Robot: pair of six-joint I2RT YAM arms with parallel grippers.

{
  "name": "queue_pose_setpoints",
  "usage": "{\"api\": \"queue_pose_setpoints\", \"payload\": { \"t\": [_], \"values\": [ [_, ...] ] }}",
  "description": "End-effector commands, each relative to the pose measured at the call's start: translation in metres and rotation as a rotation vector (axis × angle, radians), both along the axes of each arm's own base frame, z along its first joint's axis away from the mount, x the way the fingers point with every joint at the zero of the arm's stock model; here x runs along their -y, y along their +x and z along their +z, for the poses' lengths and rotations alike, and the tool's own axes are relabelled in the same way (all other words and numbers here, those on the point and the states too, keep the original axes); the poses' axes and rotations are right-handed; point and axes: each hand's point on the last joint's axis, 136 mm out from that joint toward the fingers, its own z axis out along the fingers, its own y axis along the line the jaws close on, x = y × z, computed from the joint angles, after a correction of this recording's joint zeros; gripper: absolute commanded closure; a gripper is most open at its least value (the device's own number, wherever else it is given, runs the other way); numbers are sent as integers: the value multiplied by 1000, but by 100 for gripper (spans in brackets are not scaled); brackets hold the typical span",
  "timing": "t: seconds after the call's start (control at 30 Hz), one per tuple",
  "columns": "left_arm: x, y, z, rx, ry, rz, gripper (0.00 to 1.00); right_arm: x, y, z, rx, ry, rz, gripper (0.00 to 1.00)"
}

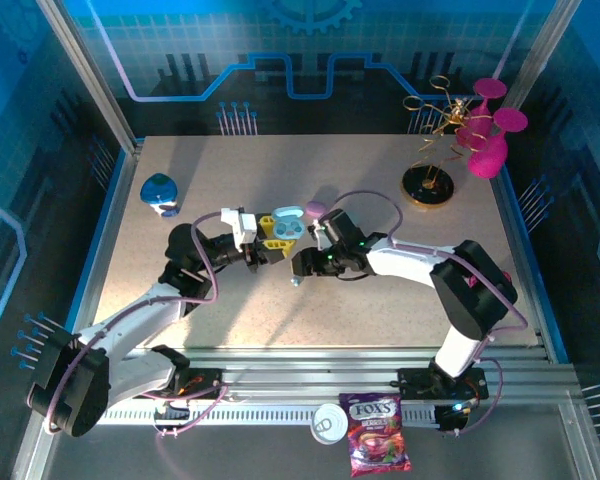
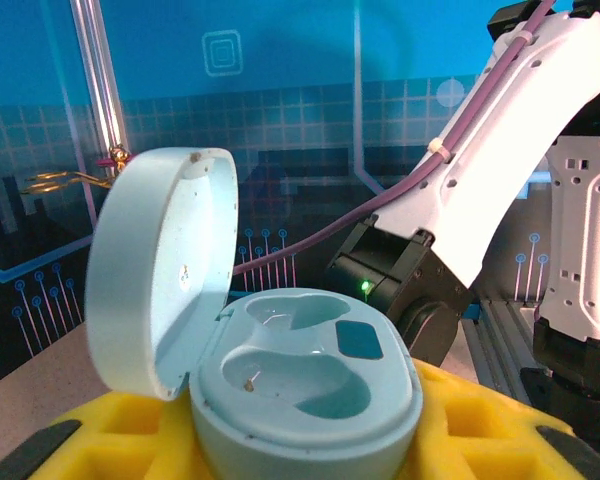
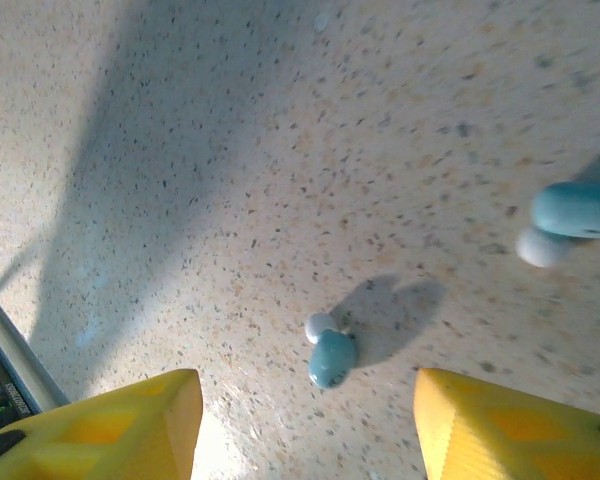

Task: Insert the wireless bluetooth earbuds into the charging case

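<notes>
In the top external view the left gripper (image 1: 276, 234) sits just left of centre, clenched on an open pale-blue charging case (image 1: 289, 228). The right gripper (image 1: 302, 266) hangs just below and right of it, over a tiny earbud (image 1: 295, 282) on the speckled table (image 1: 360, 320). A purple object (image 1: 315, 209) lies just right of the open case, a blue case (image 1: 160, 193) at the upper left, a wire stand with pink goblets beside it at the upper right, and a Fox's candy bag (image 1: 378, 446) at the bottom edge. In the left wrist view the charging case (image 2: 310, 380) sits lower centre, wedged between yellow fingers (image 2: 110, 445), its lid upright on the left and two moulded wells showing; the right arm (image 2: 500, 170) stands behind at right. In the right wrist view the right gripper (image 3: 310, 425) is released, its yellow fingertips (image 3: 120, 425) apart at the bottom corners. A teal earbud (image 3: 328, 355) with a white tip lies on the table between and just above them, touching neither, and a second earbud (image 3: 565, 220) lies at the right edge.
</notes>
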Motion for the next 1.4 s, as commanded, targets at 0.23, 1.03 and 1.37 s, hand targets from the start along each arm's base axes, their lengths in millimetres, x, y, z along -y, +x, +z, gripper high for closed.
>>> {"api": "queue_pose_setpoints", "payload": {
  "t": [0.23, 1.03, 1.37],
  "values": [
    [-1, -5, -1, 14, -1, -2, 71, 9, 39, 14, 72, -27, 8, 42],
    [2, -2, -3, 8, 10, -8, 71, 4, 58, -34, 9, -285, 173, 40],
    [2, -3, -3, 13, 11, -15, 71, -6, 48, -41, -6, -299, 241, 40]
  ]
}}
